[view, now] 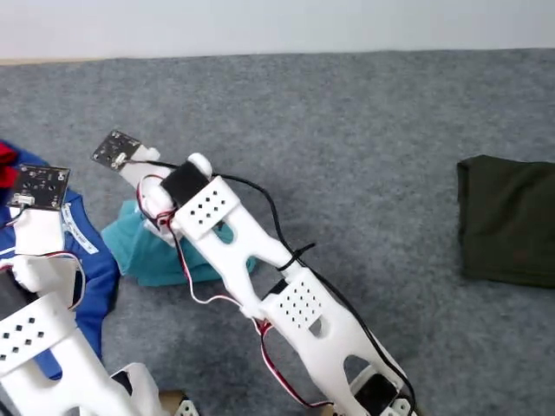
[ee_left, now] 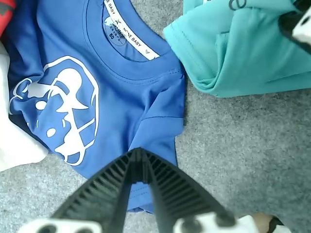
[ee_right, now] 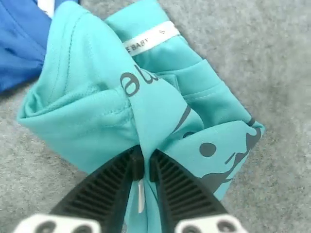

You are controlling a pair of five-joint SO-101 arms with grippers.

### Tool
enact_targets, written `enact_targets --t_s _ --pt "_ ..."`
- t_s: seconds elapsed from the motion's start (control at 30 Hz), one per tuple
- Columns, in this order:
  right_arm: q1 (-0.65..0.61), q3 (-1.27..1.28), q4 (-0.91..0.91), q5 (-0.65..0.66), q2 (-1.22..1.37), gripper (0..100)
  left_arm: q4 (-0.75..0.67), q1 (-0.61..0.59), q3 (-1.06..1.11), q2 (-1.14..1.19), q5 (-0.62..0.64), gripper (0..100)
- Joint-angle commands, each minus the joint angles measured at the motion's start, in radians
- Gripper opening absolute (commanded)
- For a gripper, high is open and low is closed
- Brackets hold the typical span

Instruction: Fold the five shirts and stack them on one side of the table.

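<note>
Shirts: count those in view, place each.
5: dark green shirt folded at the far right; teal shirt pinched by the right gripper; blue shirt beside it; red scrap and white scrap beyond it, mostly hidden.

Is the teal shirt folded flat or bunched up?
Bunched up: the teal shirt is a crumpled lump, a twisted ridge of cloth pinched in the right gripper.

teal shirt (ee_right: 87, 121): we see soft matt knit
table cover (view: 364, 121): we see rough felt
right gripper (ee_right: 144, 158): ribbed matt plastic
</note>
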Motion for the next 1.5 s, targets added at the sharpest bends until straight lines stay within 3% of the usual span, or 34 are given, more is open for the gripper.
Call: enact_targets --t_s 0.0,0.4,0.6,0.9,1.13,1.47 --pt "-0.004 -0.023 0.036 0.011 -0.074 1.5 0.003 -0.002 -0.007 -0.015 -0.005 0" --pt "0.131 0.061 0.038 0.005 -0.068 7.6 0.003 -0.002 -0.005 -0.015 -0.005 0" --pt "0.131 0.066 0.039 -0.026 -0.202 20.6 0.003 -0.002 -0.008 -0.015 -0.005 0" --pt "0.209 0.091 0.042 -0.031 -0.397 20.4 0.002 -0.002 -0.067 -0.006 0.002 1" --pt "0.383 0.448 0.044 -0.029 -0.659 9.0 -0.028 0.005 -0.186 0.043 0.002 3" --pt "0.754 1.033 0.039 -0.029 -1.098 7.9 -0.043 0.06 -0.475 0.54 0.002 4"
